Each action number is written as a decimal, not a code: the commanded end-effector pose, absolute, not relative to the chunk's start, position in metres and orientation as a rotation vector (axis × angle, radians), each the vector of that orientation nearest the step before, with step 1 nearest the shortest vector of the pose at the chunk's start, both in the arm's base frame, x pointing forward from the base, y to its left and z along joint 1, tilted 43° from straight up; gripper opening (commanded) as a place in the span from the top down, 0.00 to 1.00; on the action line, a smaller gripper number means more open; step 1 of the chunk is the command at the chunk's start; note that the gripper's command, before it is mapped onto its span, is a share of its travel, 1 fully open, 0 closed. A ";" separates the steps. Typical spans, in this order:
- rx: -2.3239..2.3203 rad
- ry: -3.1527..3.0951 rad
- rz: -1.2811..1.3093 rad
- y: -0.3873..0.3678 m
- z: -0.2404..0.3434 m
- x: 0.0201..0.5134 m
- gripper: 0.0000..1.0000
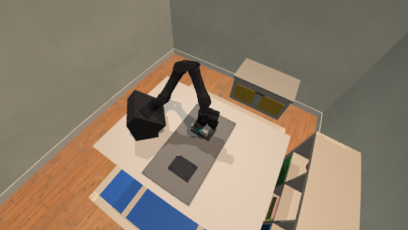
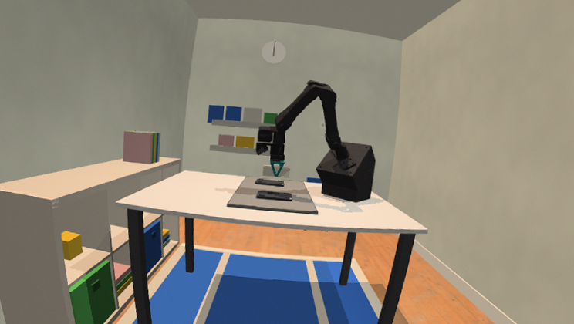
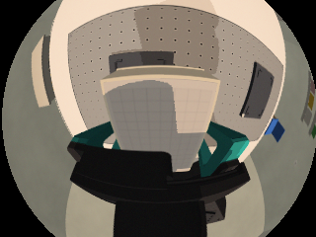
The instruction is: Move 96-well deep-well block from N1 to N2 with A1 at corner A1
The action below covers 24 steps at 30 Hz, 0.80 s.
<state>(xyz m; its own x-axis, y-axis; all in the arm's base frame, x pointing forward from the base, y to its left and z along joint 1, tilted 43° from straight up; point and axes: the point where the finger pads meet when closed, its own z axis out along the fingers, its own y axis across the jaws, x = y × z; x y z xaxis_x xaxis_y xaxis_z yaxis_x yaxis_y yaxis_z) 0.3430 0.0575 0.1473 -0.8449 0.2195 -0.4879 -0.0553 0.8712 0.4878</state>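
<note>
From the wrist view I see the pincer (image 3: 161, 148) clamped on the pale block (image 3: 161, 118), its teal fingers pressed against the block's two sides (the grid of wells on top is plain to see). The block hangs in the air above the grey mat (image 1: 165, 158), clear of it. On the mat, the nest nearer the blue rug (image 1: 182, 168) lies bare, a dark flat plate. The other nest (image 2: 269, 182) sits farther along the mat, and the held block hovers just over it, not touching. The mat lies on the white desk (image 1: 245, 196). Beyond the mat, at the desk's edge, stands the arm's black base (image 1: 137, 126).
</note>
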 end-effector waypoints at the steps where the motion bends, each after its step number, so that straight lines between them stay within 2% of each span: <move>1: 0.166 2.483 0.651 0.055 0.154 0.344 1.00; 13: 0.166 2.483 0.652 0.092 0.172 0.340 1.00; 24: 0.166 2.483 0.652 0.092 0.173 0.341 1.00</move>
